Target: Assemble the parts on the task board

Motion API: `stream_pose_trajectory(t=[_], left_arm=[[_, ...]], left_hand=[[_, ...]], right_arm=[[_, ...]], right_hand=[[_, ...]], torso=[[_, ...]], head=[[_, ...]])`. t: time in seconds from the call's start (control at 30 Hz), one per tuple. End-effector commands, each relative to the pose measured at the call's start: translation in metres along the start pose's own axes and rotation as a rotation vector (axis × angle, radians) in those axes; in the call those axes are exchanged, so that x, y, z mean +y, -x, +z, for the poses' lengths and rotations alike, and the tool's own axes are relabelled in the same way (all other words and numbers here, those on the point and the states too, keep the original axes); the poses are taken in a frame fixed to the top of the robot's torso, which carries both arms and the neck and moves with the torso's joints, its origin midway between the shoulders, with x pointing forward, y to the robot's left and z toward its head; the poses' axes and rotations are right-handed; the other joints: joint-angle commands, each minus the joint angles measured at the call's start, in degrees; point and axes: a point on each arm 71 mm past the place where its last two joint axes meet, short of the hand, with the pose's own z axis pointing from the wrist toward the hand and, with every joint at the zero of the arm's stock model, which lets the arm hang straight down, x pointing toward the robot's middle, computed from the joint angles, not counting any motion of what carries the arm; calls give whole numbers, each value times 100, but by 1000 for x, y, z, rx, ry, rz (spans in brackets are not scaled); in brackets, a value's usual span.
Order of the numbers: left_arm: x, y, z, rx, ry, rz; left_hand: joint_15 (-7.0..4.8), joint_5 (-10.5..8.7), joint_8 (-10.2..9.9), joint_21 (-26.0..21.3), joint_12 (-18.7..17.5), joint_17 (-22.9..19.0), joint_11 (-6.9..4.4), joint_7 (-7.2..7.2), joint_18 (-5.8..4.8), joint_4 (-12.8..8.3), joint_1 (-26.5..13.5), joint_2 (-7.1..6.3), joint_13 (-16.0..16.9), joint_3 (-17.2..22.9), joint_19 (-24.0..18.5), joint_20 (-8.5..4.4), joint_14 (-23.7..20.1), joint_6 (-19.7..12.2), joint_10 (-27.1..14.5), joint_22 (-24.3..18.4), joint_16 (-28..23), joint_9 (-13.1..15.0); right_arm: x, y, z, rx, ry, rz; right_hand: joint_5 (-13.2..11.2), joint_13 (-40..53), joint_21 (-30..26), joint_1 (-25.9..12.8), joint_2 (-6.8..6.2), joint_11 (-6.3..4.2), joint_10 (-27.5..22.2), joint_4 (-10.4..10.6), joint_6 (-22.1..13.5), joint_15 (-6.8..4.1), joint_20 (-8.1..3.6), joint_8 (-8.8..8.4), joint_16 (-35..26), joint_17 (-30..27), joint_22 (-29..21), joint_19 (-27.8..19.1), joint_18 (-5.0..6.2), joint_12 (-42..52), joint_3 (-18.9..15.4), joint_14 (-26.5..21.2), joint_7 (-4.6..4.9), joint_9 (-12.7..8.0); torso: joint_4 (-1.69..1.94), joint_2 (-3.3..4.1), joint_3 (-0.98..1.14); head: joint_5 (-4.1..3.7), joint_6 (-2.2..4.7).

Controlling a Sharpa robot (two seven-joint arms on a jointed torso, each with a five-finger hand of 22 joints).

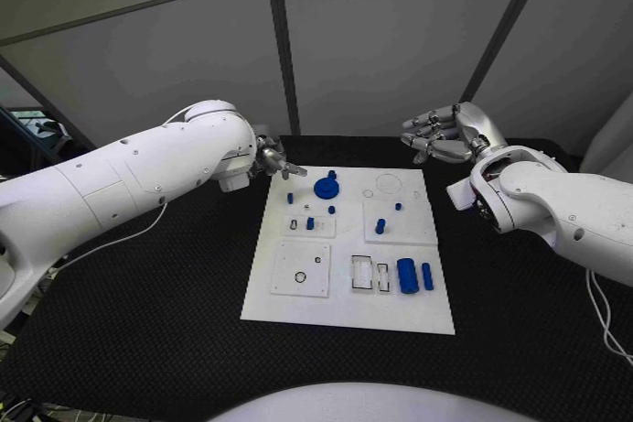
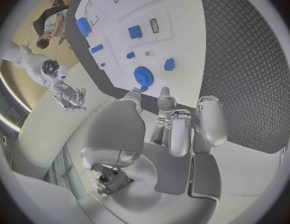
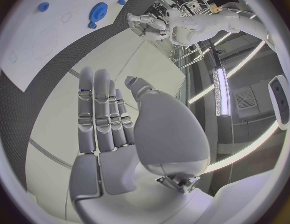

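Observation:
The white task board (image 1: 346, 308) lies in the middle of the black table. A blue gear (image 1: 327, 188) sits near its far edge, and a thick blue cylinder (image 1: 408, 275) with a thinner one (image 1: 427, 275) beside it lies near the right side. Small blue pegs (image 1: 380, 226) stand around the middle. My left hand (image 1: 273, 156) hovers at the board's far left corner, fingers loosely bent and holding nothing; its wrist view has the hand (image 2: 176, 129) just short of the gear (image 2: 144, 76). My right hand (image 1: 442, 134) is raised beyond the far right corner, and its fingers (image 3: 98, 114) are straight and empty.
Raised white plates (image 1: 302, 268) with slots and holes sit on the board. The black textured mat (image 1: 158, 294) spreads around the board on every side. Grey wall panels stand behind the table's far edge.

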Motion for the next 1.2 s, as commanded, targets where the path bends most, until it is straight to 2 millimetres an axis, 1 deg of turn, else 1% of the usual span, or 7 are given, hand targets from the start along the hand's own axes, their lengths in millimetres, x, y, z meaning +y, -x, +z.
stream_pose_trajectory(t=[0.03, 0.3, 0.4, 0.5, 0.67, 0.83, 1.2], left_arm=[[2, 0, 4, 35, 22, 72], [8, -3, 15, 55, 64, 88], [8, -6, 18, 63, 70, 90], [8, -9, 20, 73, 73, 93], [10, -14, 22, 89, 75, 93], [12, -21, 24, 112, 78, 85], [12, -29, 25, 125, 72, 85]], left_hand=[[30, -17, -30, -35, 10, 1093, 12, -7, -297, -2, 1, 39, 8, -36, -7, 42, 464, 42, -28, -7, -6, -7], [29, -14, -39, -29, 24, 1110, 9, -12, -299, -6, 14, 96, 16, -64, -1, 42, 469, 73, -23, 5, 6, -34], [28, -13, -39, -26, 26, 1117, 8, -15, -300, -10, 25, 112, 14, -73, 1, 42, 472, 87, -24, 11, 11, -43], [28, -13, -39, -26, 26, 1117, 8, -15, -300, -10, 25, 112, 14, -73, 1, 42, 472, 87, -24, 11, 11, -43], [27, -12, -41, -12, 36, 1143, 5, -18, -304, -13, 42, 130, 23, -84, 11, 42, 480, 103, -18, 28, 30, -53], [25, -9, -46, -9, 44, 1151, 2, -21, -305, -19, 71, 154, 27, -96, 13, 41, 483, 120, -15, 34, 35, -68], [23, -3, -53, 2, 52, 1165, -1, -24, -308, -22, 111, 195, 29, -110, 21, 40, 488, 141, -13, 51, 46, -90]], right_arm=[[2, -1, 1, 10, 5, 3], [2, -3, 1, 17, 5, 5], [3, -4, 1, 20, 6, 6], [3, -4, 1, 22, 6, 6], [3, -4, 2, 21, 7, 7], [3, -4, 2, 20, 7, 7], [3, -5, 2, 22, 7, 7]], right_hand=[[21, -6, -33, -56, 19, 15, -32, 37, -45, 32, 41, 30, -27, 8, -9, -3, 65, 21, 8, 11, 4, 0], [23, -9, -39, -51, 27, 14, -34, 36, -46, 32, 41, 33, -29, 9, -13, 1, 66, 26, 14, 12, 4, 1], [23, -9, -39, -51, 27, 14, -34, 36, -46, 32, 41, 33, -29, 9, -13, 1, 66, 26, 14, 12, 4, 1], [23, -9, -39, -51, 27, 14, -34, 36, -46, 32, 41, 33, -29, 9, -13, 1, 66, 26, 14, 12, 4, 1], [24, -10, -42, -50, 32, 14, -35, 37, -47, 32, 42, 34, -29, 10, -15, 3, 66, 28, 17, 12, 4, 1], [24, -11, -43, -50, 33, 14, -35, 38, -47, 32, 42, 35, -29, 10, -16, 3, 66, 29, 18, 13, 4, 1], [24, -11, -43, -50, 33, 14, -35, 38, -47, 32, 42, 35, -29, 10, -16, 3, 66, 29, 18, 13, 4, 1]], torso=[[4, -5, -1], [-2, -6, -3], [-2, -4, 2], [3, -7, 2], [-4, -6, 7], [7, -10, 3], [5, -14, 7]], head=[[18, -26], [20, -27], [13, -29], [8, -40], [15, -45], [-10, -55], [2, -63]])
